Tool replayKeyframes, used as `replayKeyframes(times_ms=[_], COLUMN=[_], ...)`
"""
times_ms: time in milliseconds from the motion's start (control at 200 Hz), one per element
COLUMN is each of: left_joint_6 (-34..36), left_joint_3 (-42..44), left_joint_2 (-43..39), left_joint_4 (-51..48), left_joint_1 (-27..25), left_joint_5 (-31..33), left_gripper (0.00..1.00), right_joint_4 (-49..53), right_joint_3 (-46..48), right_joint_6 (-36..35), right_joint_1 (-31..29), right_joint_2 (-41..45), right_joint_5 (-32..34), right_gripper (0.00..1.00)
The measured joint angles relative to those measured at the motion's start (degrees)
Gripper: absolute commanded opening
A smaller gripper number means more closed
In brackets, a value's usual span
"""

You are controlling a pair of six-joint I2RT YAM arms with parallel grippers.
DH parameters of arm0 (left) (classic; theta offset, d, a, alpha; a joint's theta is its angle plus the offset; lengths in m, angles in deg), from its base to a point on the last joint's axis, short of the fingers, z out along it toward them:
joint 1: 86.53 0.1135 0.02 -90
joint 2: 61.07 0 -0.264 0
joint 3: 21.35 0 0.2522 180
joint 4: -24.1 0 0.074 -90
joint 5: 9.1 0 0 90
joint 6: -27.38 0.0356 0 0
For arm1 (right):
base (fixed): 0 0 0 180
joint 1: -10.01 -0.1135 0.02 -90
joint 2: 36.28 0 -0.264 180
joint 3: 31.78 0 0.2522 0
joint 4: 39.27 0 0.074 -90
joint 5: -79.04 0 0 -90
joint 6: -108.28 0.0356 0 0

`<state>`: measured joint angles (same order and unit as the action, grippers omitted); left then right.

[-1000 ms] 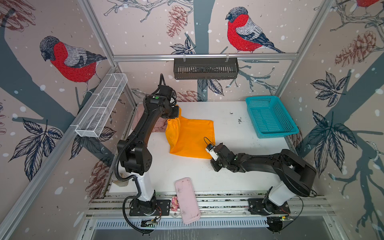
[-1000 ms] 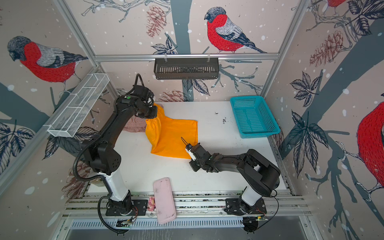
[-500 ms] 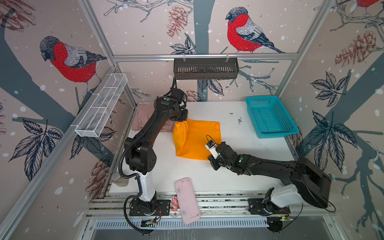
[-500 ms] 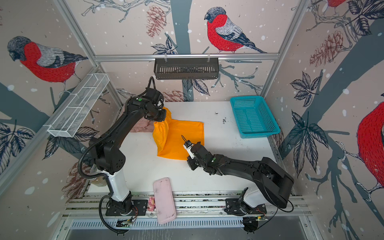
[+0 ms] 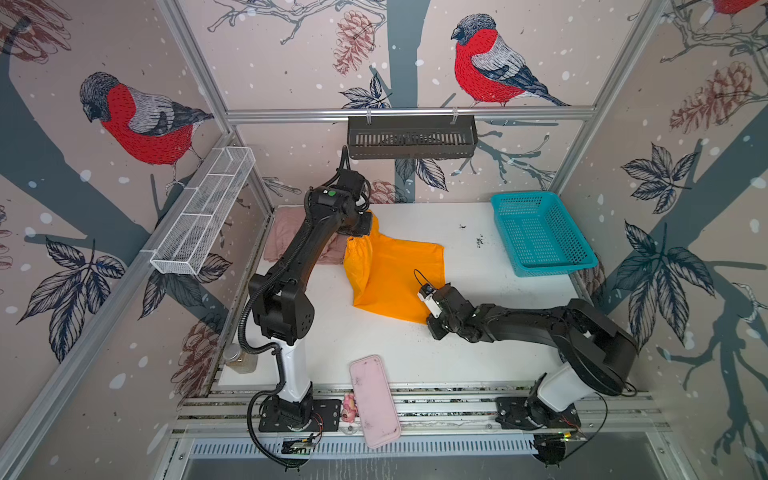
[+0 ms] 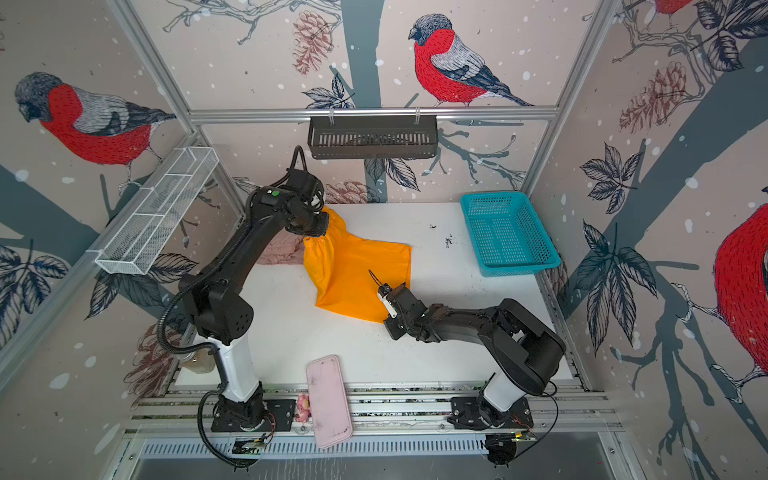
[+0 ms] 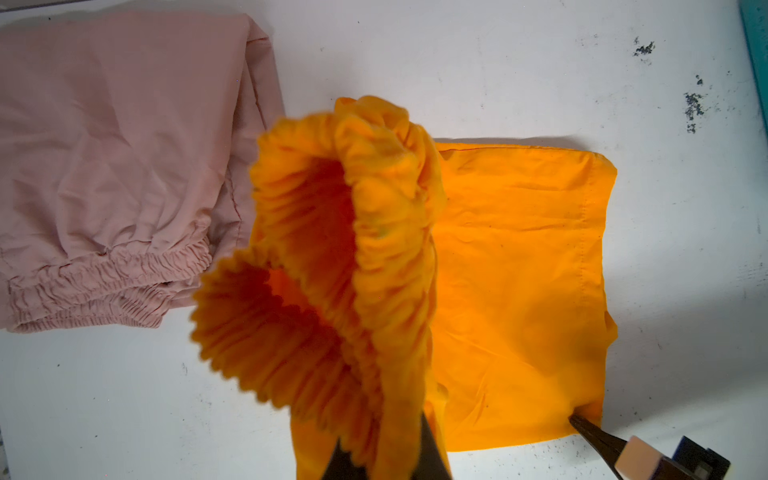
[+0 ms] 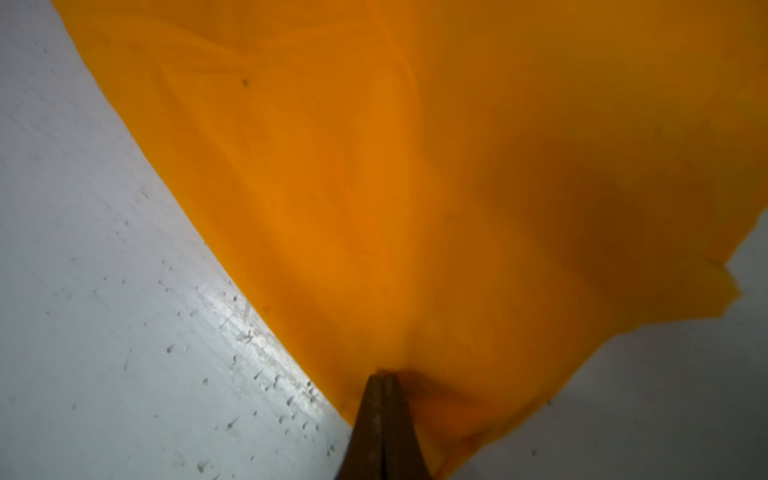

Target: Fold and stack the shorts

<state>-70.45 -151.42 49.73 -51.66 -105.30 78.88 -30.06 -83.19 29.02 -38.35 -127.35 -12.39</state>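
While both top views take in the whole table (image 5: 415, 353), the orange shorts (image 5: 395, 274) lie near its middle, waist to the left and leg hems to the right. The waist-to-hem axis runs across the view at a slight tilt, and the cloth is about as broad as it is long. The far end of the waistband is bunched and held up off the table at the left gripper (image 5: 360, 235), whose fingers are hidden under its wrist there. The right gripper (image 5: 424, 318) sits low at the near right hem corner, its tips hard to make out against the arm. Pink shorts (image 5: 282, 237) lie at the far left corner, just beside the orange waist and largely covered by the left arm. From the left wrist, the gathered orange waistband gapes open, pinched between two dark fingers (image 7: 340, 463) that close tight on the elastic. They are cut off by the frame edge, and the near cloth is blurred. Beyond it the orange legs lie flat, with the right gripper's tip biting the hem corner, and the pink shorts show folded with their elastic waist bared. From the right wrist, the jaws meet flush with the orange hem nipped between them. Cloth fills most of the view, and its far part is soft and shadowed.
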Motion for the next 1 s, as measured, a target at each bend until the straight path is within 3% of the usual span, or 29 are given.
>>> replayKeyframes(times_ms=[240,505,915,1001], left_joint_6=[-0.35,-3.17,-10.21,-11.78], left_joint_3=[0.17,4.98,14.73,18.32], left_joint_2=[0.31,-0.42,1.49,1.38], left_joint_4=[0.07,2.86,15.58,18.88], left_joint_1=[-5.27,-12.48,-14.86,-15.43], left_joint_5=[-2.25,-2.93,-5.99,-7.21], left_gripper=[0.00,0.00,0.00,0.09], right_joint_4=[-8.87,-10.93,-13.49,-13.53], right_joint_3=[2.45,3.26,3.93,3.93], right_joint_6=[1.66,2.82,4.28,4.44], right_joint_1=[-1.22,-1.46,-3.13,-3.41], right_joint_2=[-1.90,-1.99,-2.54,-2.58], right_joint_5=[-0.20,-0.17,-0.39,-0.52], right_gripper=[0.02,0.02,0.04,0.08])
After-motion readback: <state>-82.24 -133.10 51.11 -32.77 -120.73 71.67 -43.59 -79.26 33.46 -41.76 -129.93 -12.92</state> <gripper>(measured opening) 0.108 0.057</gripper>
